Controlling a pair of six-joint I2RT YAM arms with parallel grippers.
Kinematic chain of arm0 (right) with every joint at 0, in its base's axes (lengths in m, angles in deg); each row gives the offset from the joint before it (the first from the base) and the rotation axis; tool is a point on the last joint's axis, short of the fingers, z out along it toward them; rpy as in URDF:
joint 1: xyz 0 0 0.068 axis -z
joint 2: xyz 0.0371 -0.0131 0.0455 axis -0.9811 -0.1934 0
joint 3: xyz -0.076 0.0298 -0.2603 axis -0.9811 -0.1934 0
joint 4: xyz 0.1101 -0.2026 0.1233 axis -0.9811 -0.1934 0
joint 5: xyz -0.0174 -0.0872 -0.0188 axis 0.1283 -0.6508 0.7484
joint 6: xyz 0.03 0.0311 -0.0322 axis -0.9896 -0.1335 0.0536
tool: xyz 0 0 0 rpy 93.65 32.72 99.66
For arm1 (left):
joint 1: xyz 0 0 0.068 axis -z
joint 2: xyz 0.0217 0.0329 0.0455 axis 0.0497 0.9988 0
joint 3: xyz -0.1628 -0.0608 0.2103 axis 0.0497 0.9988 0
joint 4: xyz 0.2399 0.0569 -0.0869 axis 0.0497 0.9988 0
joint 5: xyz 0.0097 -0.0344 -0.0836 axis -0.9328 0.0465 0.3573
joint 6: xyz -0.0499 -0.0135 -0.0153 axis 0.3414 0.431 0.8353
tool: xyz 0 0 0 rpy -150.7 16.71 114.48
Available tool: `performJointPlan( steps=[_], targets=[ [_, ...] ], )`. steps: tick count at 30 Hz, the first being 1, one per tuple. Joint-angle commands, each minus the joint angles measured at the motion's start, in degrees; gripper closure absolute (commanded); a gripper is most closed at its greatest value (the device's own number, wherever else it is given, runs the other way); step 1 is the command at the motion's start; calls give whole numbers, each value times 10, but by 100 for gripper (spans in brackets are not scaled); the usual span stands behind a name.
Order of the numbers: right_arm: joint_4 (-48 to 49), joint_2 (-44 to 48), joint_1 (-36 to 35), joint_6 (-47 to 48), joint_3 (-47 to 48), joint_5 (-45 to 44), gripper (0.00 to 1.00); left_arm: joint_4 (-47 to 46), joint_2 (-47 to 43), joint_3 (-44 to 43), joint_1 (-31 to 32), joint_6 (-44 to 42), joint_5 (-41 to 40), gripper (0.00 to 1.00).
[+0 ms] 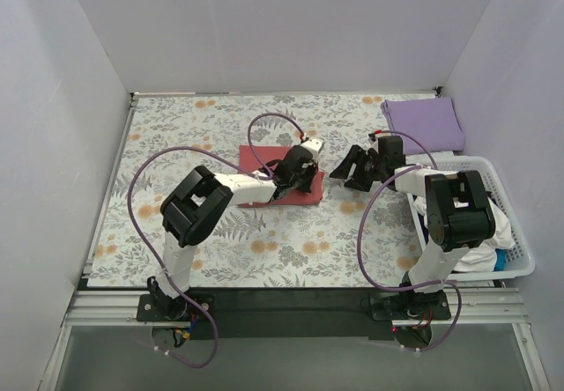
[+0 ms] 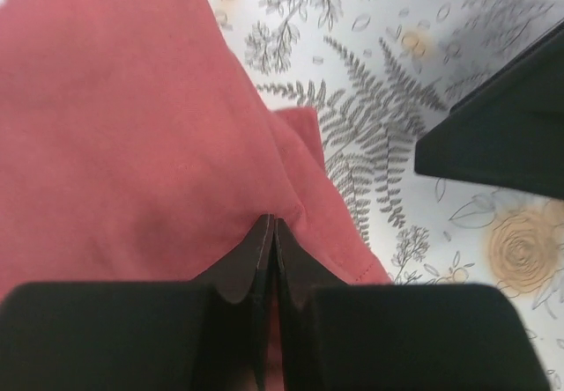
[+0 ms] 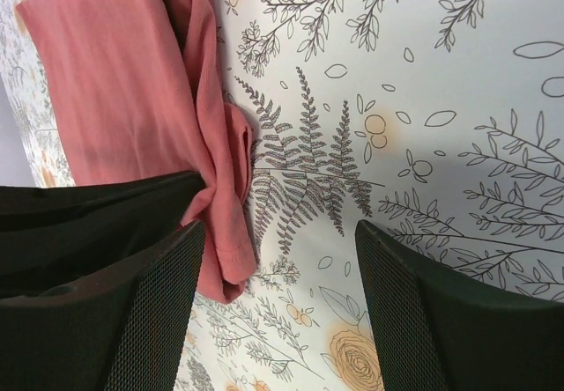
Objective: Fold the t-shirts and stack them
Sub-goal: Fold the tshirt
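Observation:
A salmon-red t-shirt (image 1: 260,158) lies folded into a rectangle at the middle of the floral table cloth. My left gripper (image 1: 304,176) rests on its right edge, with its jaws pressed together and pinching a pucker of the red cloth (image 2: 132,127) at the tips (image 2: 271,222). My right gripper (image 1: 349,174) is open just right of the shirt, over bare table cloth (image 3: 278,232). The shirt's hemmed edge (image 3: 225,188) lies against its left finger. A lavender-purple t-shirt (image 1: 423,124) lies folded at the back right.
A white slatted basket (image 1: 522,266) stands at the right edge beside the right arm and holds white and dark garments (image 1: 485,232). The right gripper's dark finger (image 2: 502,131) shows close to the left gripper. Grey walls enclose the table.

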Motion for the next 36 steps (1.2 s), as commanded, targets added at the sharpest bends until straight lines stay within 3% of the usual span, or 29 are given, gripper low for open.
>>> performJointPlan(
  steps=[1, 8, 13, 22, 29, 36],
  targets=[
    [1, 10, 2, 13, -5, 2, 24, 20, -7, -21, 12, -5, 5, 98],
    [2, 5, 3, 12, 1, 24, 24, 38, -22, -36, 37, -40, -72, 82],
    [3, 11, 3, 10, -2, 25, 24, 39, -94, 13, 67, -85, -107, 51],
    [28, -11, 2, -17, -11, 52, 24, 10, -152, 132, 92, -146, -77, 48],
    [36, -15, 2, -21, -17, 62, 24, -36, -128, 144, 94, -210, -51, 48],
    [53, -21, 2, -39, -22, 73, 23, -62, -90, 139, 96, -206, -27, 48]
  ],
)
